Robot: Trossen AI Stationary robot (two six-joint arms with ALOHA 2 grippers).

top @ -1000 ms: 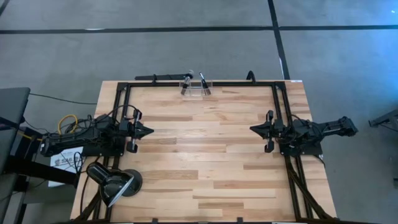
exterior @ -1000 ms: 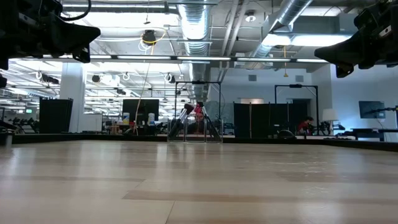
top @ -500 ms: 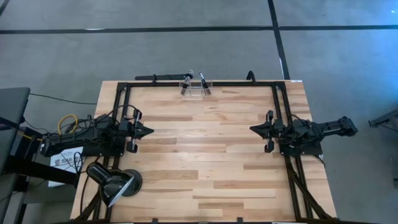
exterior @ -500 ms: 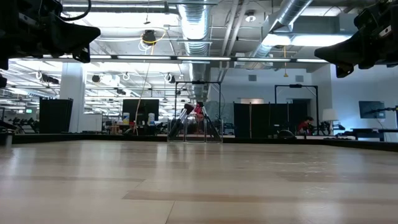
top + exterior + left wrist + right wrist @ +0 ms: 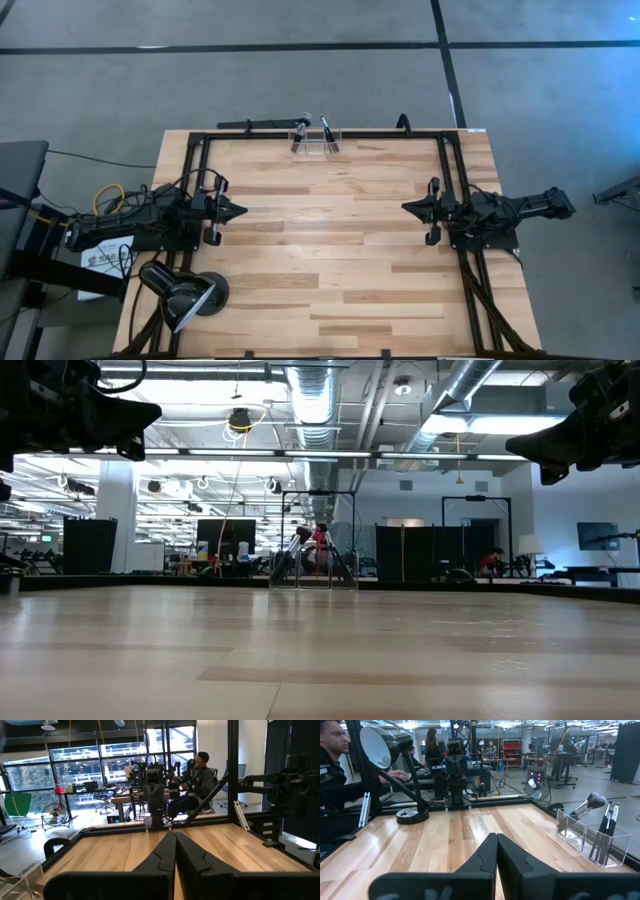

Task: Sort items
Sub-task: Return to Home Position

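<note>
Clear plastic organizer (image 5: 315,143) at the far edge of the desk (image 5: 330,270) holds the makeup brushes (image 5: 606,825). Left gripper (image 5: 243,211) and right gripper (image 5: 404,208) hover above opposite sides, facing each other, each pair of fingers clenched together.

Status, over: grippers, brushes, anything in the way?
Left gripper shut, empty, left side. Right gripper shut, empty, right side. Brushes in the clear organizer, far edge. Lamp beside left arm, apart from both grippers.

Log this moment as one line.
left tool: shut, empty, raised over table's left side | right tool: shut, empty, raised over right side | brushes: standing in clear organizer at far edge
</note>
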